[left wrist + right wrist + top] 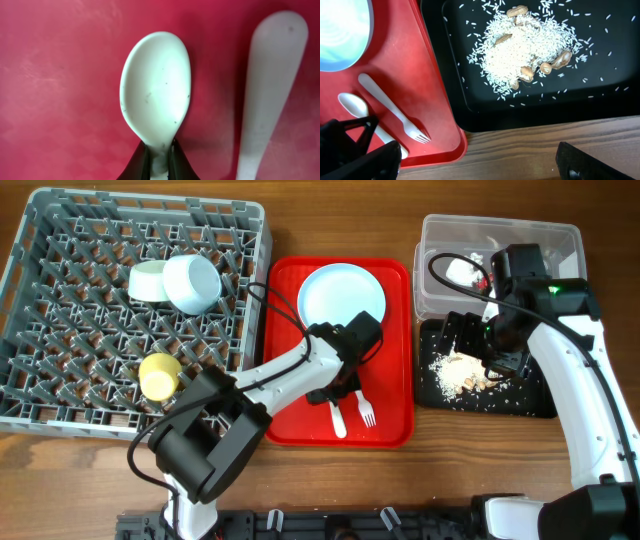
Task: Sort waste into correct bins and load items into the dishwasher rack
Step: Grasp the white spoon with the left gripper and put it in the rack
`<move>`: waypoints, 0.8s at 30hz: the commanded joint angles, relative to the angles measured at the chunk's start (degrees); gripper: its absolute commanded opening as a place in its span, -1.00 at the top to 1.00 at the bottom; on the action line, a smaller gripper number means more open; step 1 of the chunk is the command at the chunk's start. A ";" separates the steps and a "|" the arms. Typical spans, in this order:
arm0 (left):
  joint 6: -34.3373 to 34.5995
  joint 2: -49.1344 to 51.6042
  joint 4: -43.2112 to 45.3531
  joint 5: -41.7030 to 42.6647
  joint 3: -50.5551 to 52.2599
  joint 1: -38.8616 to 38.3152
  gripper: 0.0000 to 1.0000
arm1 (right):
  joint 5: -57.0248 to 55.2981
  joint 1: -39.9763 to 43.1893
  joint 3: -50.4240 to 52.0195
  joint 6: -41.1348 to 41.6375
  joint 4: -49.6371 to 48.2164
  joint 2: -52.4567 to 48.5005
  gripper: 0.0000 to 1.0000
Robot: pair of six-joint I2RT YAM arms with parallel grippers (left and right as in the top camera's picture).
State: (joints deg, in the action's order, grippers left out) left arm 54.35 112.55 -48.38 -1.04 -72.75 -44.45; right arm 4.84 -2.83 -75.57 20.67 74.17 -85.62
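Observation:
The white spoon lies on the red tray, and my left gripper is shut on its neck; it also shows in the overhead view. The white fork lies just right of it, handle alongside. The pale blue plate sits at the tray's far end. My right gripper hangs wide open and empty over the black tray, which holds white rice and peanuts. The white tissue lies in the clear tub. Something red shows beside it.
The grey rack at left holds a pale green bowl, a pale blue bowl and a yellow cup. Bare wooden table runs along the front of both trays.

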 commanded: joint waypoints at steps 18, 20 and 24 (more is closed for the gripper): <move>-5.29 -7.41 -1.81 -5.73 0.59 1.99 0.92 | -0.98 0.13 -0.50 -1.16 0.28 0.87 -1.00; -8.04 -9.33 -2.43 -5.73 0.59 2.16 0.92 | -0.98 0.13 -0.50 -1.14 0.35 0.87 -1.00; -13.40 -14.86 -5.07 -5.73 0.57 5.92 0.92 | -0.98 0.13 -0.50 -1.18 0.59 0.87 -0.99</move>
State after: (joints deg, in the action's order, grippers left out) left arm 46.63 102.63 -52.25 -5.10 -72.58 -41.78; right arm 4.84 -2.83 -75.57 20.25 74.46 -85.62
